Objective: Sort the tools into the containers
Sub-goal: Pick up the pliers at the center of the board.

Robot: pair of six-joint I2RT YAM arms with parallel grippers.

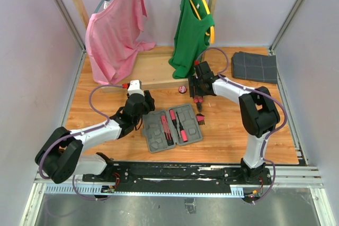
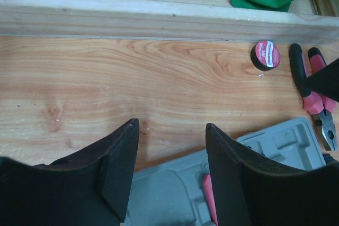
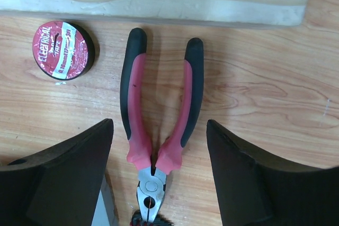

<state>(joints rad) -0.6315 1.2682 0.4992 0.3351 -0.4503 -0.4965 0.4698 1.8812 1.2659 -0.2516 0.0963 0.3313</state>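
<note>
From the top, the open grey tool case (image 1: 155,137) lies on the desk (image 1: 233,130), with red-handled tools (image 1: 183,127) in its right half.

Left wrist: the left pincer (image 2: 172,152) has its fingers apart, holding nothing, over the case's edge.

Right wrist: the right pincer (image 3: 159,157) is wide open. The pliers (image 3: 133,104) lie flat between its fingers, near a roll of electrical tape (image 3: 62,50).
</note>
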